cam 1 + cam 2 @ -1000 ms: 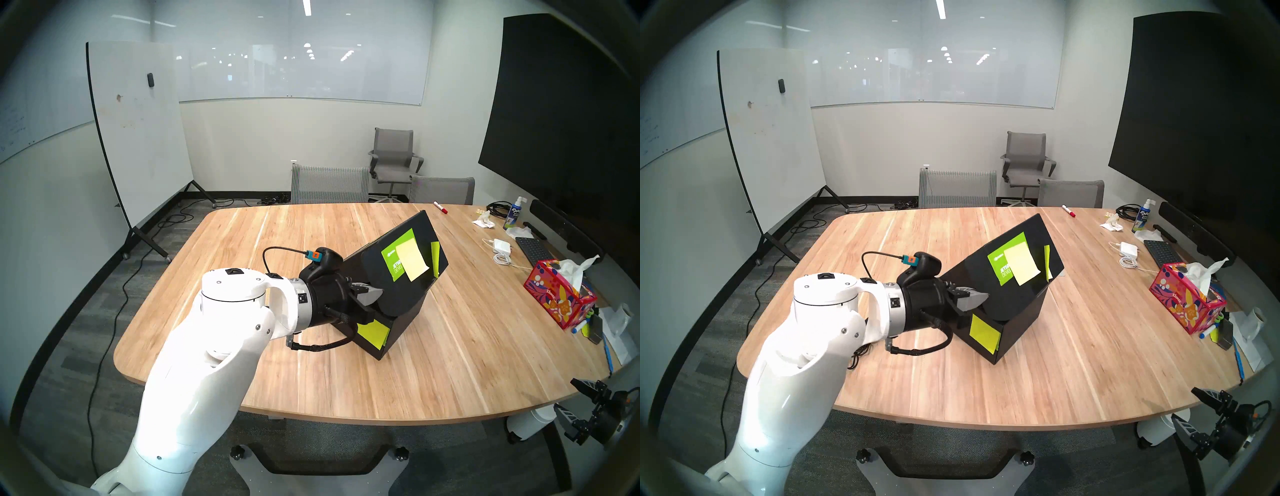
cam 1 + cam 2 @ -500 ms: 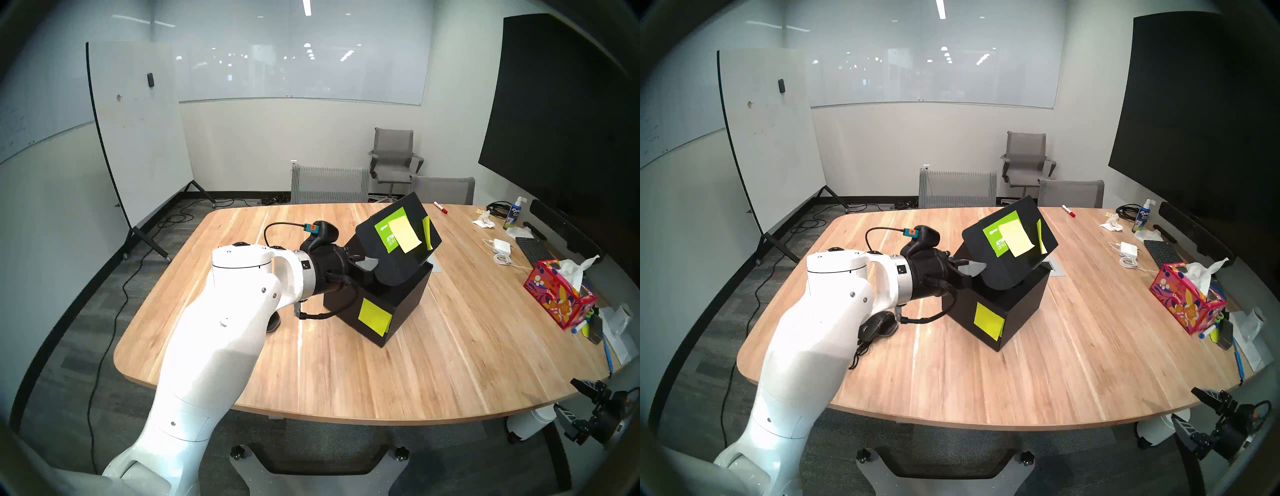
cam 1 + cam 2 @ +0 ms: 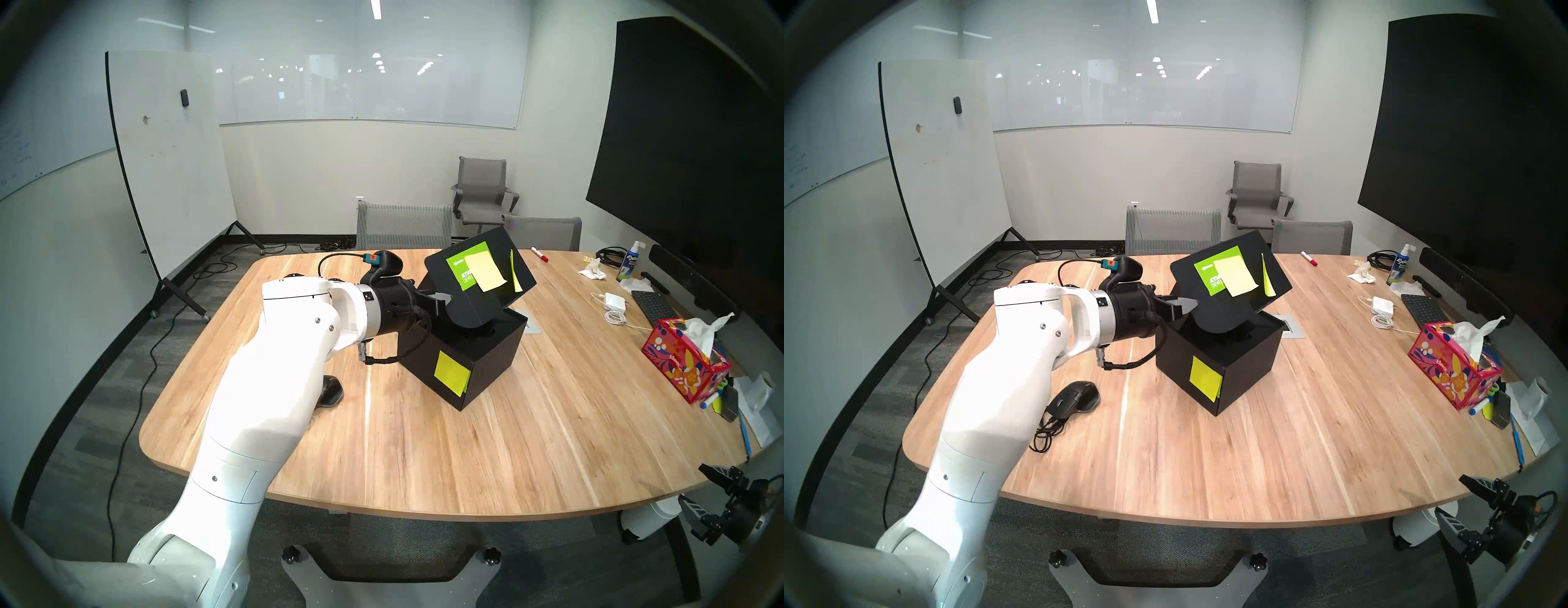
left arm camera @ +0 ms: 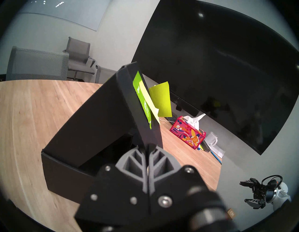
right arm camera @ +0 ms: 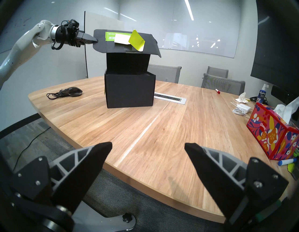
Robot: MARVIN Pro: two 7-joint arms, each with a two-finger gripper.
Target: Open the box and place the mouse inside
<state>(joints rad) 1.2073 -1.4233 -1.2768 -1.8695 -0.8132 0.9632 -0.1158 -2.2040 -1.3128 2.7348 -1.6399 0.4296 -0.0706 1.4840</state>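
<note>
The black box [image 3: 479,361] [image 3: 1242,369] [image 5: 129,90] stands flat mid-table with its mouth partly uncovered. Its lid [image 3: 479,276] [image 3: 1229,276] [image 5: 126,42], bearing a green label and yellow sticky notes, is raised at a slant. My left gripper [image 3: 447,297] [image 3: 1193,303] [image 4: 147,145] [image 5: 95,41] is shut on the lid's curved front flap. The black mouse [image 3: 1076,397] [image 5: 73,91] lies with its coiled cable on the table left of the box, under my left forearm. My right gripper [image 5: 148,144] [image 3: 695,488] hangs open and empty off the table's near right edge.
A red floral tissue box [image 3: 683,365], a keyboard [image 3: 653,308], a white charger [image 3: 615,301], a spray bottle [image 3: 630,261] and a red marker [image 3: 539,254] line the table's right side. A metal cable port [image 5: 169,98] is set behind the box. Chairs stand at the far edge.
My left gripper has risen and drawn back with the lid flap, swinging the lid higher. The box, tipped up a second ago, has settled flat. The mouse has come out from behind my arm.
</note>
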